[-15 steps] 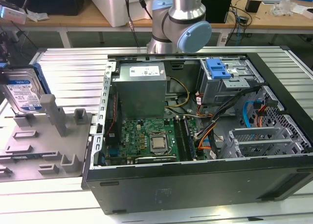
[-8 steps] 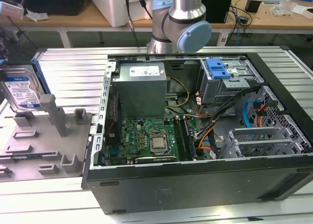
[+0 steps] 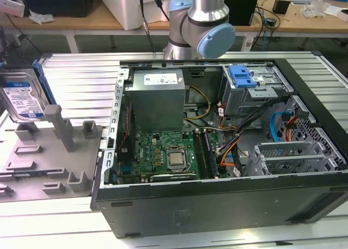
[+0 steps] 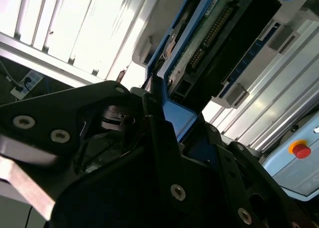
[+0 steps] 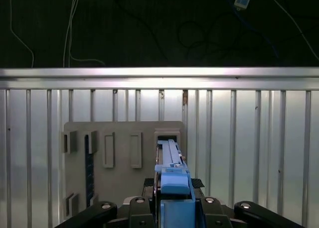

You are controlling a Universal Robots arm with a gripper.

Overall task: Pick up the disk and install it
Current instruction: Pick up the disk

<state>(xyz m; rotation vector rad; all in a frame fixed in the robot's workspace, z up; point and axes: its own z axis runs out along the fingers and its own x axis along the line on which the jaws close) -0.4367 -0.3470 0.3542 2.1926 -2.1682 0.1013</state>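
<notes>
Black fingers of the gripper (image 5: 173, 188) sit closest to the lens in both wrist views, one on each side of the disk (image 5: 171, 156), which runs edge-on between them with its blue frame toward the camera; in the second wrist view a finger (image 4: 152, 113) lies flat against that blue frame, so I judge the gripper to be closed on the disk rather than open around it. Beyond the fingers, in the first wrist view, lies the grey holder plate (image 5: 122, 138) with its row of slots, resting on the ribbed metal table (image 5: 249, 138), and the disk's far end lines up with the slot nearest it; that end is clear of the slot. In the exterior view the disk (image 3: 23, 99) stands on edge, slightly tilted, at the far exterior view's left above the holder plate (image 3: 54, 170), well apart from the open computer case (image 3: 217, 211). Inside the case the grey drive cage (image 3: 261, 94) with its blue tab (image 3: 242, 75) has no disk near it. So the task looks to be at its start: the grasp seems made, the disk is already lifted, and carrying the disk over and fitting it into the case are not yet done
</notes>
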